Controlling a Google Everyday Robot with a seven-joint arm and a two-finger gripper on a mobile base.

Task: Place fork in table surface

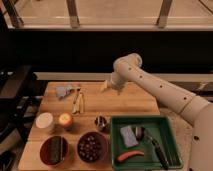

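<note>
While the hand [105,86] overhangs the table [125,103], the tray [145,119] holds mixed items.

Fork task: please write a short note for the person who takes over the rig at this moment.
The tool is open, seemingly empty, above the back of the table surface, near its middle.
The fork seems to be the slim grey piece lying on the wood at back left, beside a grey-blue cloth, behind the pale sticks.
Done: fork apparently placed, outside the green tray.
Left: confirm this, then withdraw the arm.
</note>
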